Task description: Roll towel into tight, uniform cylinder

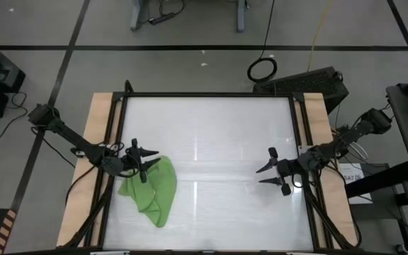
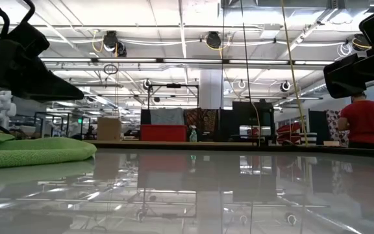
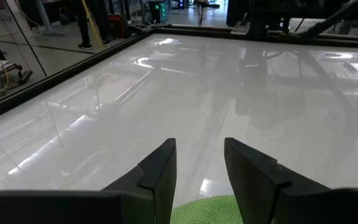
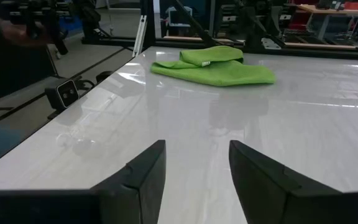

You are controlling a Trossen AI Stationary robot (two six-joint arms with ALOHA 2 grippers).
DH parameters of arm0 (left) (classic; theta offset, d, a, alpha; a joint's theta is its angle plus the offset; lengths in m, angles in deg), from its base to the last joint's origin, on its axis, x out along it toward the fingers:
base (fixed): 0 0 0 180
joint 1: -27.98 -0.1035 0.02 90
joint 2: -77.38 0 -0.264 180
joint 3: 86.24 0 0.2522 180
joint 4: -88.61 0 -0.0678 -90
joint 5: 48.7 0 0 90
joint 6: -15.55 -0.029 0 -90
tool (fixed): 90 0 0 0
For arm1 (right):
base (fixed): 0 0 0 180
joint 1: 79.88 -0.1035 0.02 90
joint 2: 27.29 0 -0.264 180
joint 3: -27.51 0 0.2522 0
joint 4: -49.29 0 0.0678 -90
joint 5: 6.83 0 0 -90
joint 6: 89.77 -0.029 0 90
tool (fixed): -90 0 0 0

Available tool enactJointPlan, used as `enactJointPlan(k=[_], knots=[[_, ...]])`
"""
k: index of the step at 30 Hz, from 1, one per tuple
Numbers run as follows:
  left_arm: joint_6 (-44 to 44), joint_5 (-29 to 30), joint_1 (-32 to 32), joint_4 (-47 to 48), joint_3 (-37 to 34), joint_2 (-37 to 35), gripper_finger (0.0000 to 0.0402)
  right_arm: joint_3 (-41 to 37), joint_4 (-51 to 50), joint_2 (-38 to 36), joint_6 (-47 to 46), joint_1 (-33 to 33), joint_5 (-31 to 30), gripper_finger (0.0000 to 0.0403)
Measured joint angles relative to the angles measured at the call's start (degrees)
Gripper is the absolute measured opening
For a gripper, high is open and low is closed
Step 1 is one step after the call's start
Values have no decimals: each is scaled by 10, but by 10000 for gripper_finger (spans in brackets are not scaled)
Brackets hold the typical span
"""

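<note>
A: Towel [image 1: 153, 191]?

B: Lime-green, lying crumpled and partly folded on the left side of the white table [image 1: 211, 134], toward the near edge. Not rolled; loose, with one fold lying over another in the right wrist view [image 4: 213, 65]. Seen low and flat at the left edge from table height [image 2: 34, 151].

A: Left gripper [image 1: 142, 157]?

B: Hovering over the far corner of the towel, at the left of the table. Fingers [image 3: 157, 177] spread apart with a clear gap between them, grasping nothing. Green cloth just visible below that gap in the left wrist view [image 3: 207, 210]. The fingertips do not touch the cloth but hang well above it.

A: Right gripper [image 1: 273, 171]?

B: Over bare table on the right side, well apart from the towel, pointing left toward it. Fingers [image 4: 143, 171] released, parted, empty; only glossy table surface between them.

A: Anything else around?

B: Wooden strips along the left and right table edges [image 1: 96, 142]. A black cable coil [image 1: 262, 69] on the floor beyond the far edge. A person in a red shirt [image 2: 365, 122] standing far off in the room at right, back turned, seen from table height.
</note>
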Motion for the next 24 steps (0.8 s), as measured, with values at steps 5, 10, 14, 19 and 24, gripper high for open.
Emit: enactJointPlan(k=[5, 10, 14, 19, 24], knots=[[-26, 15, -1, -5, 0, 0, 141, 0, 0, 0, 0, 0, 0, 167], [-27, -11, -1, -8, 0, 0, 141, 0, 1, 0, -79, 0, 1, 167], [-12, -21, -1, -51, 1, 0, 141, 0, 30, 0, -172, 0, -8, 167], [65, 1, -1, -113, 5, 0, 141, 0, 88, 0, -302, 0, -57, 167], [176, -12, -1, -215, 6, 0, 141, 0, 150, 0, -447, 0, -82, 167]])
